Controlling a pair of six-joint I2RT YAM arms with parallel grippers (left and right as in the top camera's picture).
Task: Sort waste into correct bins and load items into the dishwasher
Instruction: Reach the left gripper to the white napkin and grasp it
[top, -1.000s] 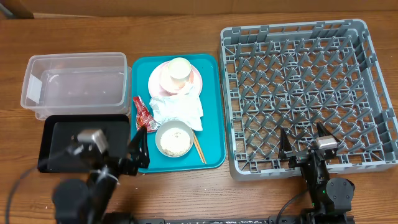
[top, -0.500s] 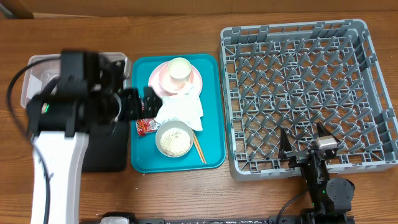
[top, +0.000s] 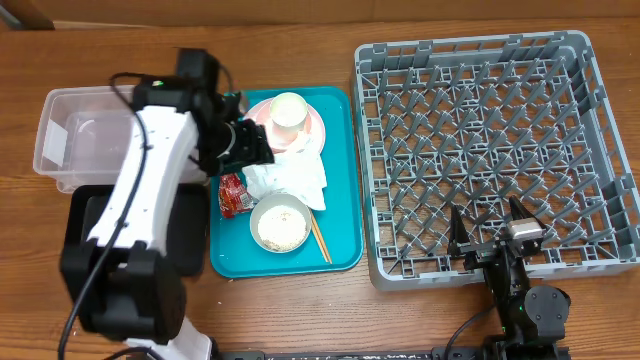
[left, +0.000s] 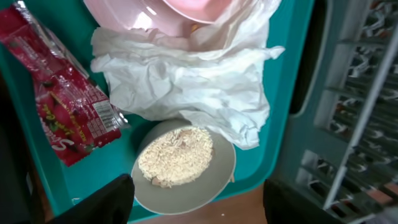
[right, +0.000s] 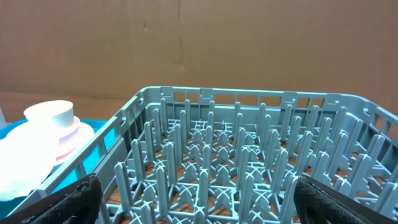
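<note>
On the teal tray (top: 335, 215) lie a red wrapper (top: 232, 190), a crumpled white napkin (top: 290, 178), a pale bowl holding rice grains (top: 280, 224), chopsticks (top: 320, 238), and a cream cup (top: 287, 112) on a pink plate (top: 313, 127). My left gripper (top: 246, 146) is open and empty, hovering above the tray's left side over napkin and wrapper. The left wrist view shows the wrapper (left: 65, 106), napkin (left: 186, 81) and rice bowl (left: 180, 165) below the open fingers (left: 198, 202). My right gripper (top: 490, 232) is open at the grey dish rack's (top: 480, 60) front edge. The rack fills the lower part of the right wrist view (right: 236, 168).
A clear plastic tub (top: 110, 140) stands at the far left, with a black tray (top: 85, 235) in front of it, partly covered by my left arm. Bare wooden table lies along the front edge.
My left arm has swung from the front left over the black tray up and right, to above the teal tray's left side. The right arm has not moved.
</note>
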